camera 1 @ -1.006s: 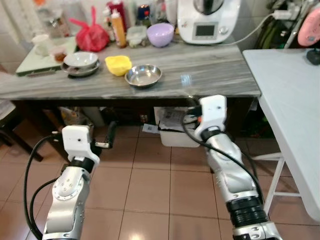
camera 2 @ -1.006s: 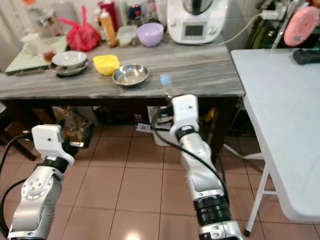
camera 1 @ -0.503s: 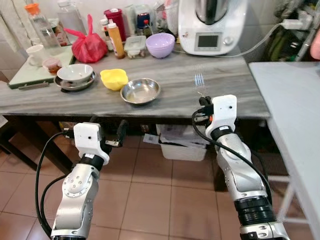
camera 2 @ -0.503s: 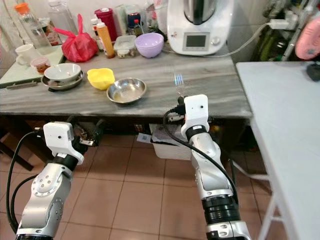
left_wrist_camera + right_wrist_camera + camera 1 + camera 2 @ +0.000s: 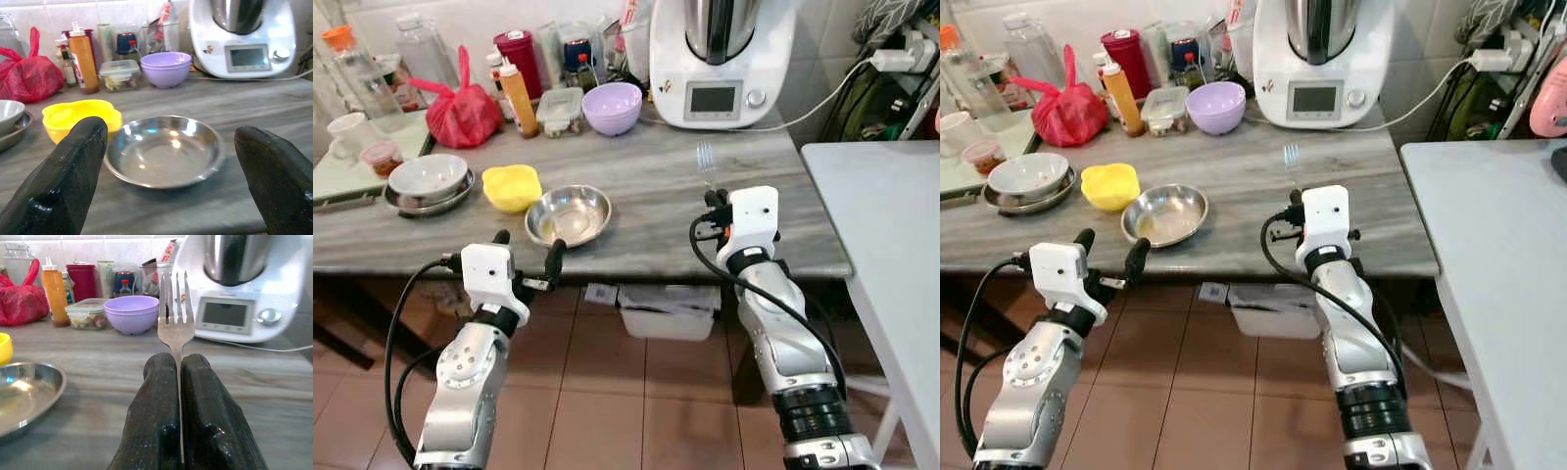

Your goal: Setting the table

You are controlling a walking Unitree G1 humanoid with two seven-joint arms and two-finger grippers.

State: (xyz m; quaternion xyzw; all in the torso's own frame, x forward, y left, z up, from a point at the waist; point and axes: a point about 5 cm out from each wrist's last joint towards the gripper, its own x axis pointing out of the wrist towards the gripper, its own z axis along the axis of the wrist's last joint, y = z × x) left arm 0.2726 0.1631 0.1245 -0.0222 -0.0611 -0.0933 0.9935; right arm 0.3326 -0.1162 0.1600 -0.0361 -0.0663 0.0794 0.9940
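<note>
Left eye view: the left gripper (image 5: 525,258) hovers at the near edge of the grey tabletop (image 5: 636,201), fingers (image 5: 68,181) spread apart and released, aimed at the steel bowl (image 5: 568,215). A yellow bowl (image 5: 511,186) sits just beside the steel bowl. Further right, the right gripper (image 5: 180,377) has its fingers clenched on a fork (image 5: 175,323), tines upright above the tabletop, before the white appliance (image 5: 722,54).

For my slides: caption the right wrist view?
Right gripper clamps a silver metal fork upright before a lilac plastic bowl and white kitchen machine.
</note>
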